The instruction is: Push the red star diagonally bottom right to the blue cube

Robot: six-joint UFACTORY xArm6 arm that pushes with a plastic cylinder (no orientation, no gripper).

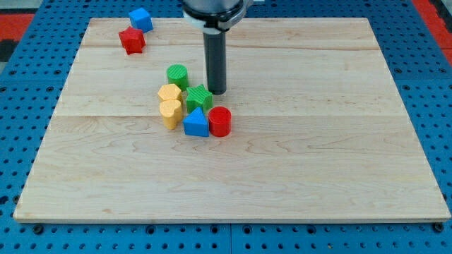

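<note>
Our tip [217, 92] rests just right of the green star block [198, 97], well apart from the red star block [131, 40] touching the blue cube [140, 19] on the wooden bench [339, 141]; no fingers fitted.

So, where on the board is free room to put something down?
Free: the view's right half, beyond the red cylinder, and the whole bottom strip below the blue triangle. Crowded: the middle cluster by my tip, and the top left corner with the red star and blue cube.

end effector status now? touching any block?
My tip: bare rod, no jaws, holding nothing; just right of the green star, contact unclear, far from the red star and blue cube.
</note>
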